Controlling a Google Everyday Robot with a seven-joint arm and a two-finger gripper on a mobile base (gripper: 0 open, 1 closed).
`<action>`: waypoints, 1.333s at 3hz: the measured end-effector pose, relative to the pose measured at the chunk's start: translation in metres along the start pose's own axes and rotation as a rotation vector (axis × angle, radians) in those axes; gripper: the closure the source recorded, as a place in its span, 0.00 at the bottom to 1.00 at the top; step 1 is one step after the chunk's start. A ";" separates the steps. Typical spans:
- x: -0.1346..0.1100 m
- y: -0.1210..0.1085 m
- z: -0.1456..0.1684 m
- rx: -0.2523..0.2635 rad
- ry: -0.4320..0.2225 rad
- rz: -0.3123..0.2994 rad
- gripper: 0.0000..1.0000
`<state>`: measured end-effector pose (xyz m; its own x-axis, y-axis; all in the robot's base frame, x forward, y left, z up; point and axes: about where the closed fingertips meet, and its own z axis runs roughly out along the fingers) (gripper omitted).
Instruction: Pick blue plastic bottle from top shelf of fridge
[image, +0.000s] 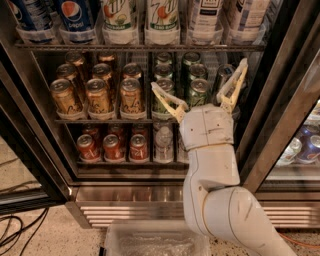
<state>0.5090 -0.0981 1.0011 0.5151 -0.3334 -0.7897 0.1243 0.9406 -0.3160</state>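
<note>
The fridge (45, 165) stands open in front of me. Its top shelf (140, 47) is a wire rack with clear cups holding tall bottles. The bottle with a white-and-dark label (205, 17) stands right of centre on it, and its cap is cut off by the top of the view. Blue Pepsi bottles (75, 17) and 7UP bottles (162, 17) stand to its left. My gripper (199, 75) is open and empty. It is below the top shelf, in front of the green cans, with its fingers (235, 85) pointing up toward the labelled bottle.
Gold cans (100, 95) and green cans (195, 90) fill the middle rack, and red cans (112, 147) the lower one. A dark door frame (280, 115) runs down the right. The ribbed steel base (130, 210), a clear bin (155, 242) and floor cables (15, 235) lie below.
</note>
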 end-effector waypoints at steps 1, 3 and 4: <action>-0.009 -0.004 0.012 -0.003 -0.038 0.033 0.23; -0.016 -0.014 0.027 0.018 -0.063 0.052 0.40; -0.015 -0.017 0.040 0.025 -0.062 0.061 0.31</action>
<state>0.5324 -0.1067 1.0396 0.5734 -0.2718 -0.7729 0.1120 0.9605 -0.2547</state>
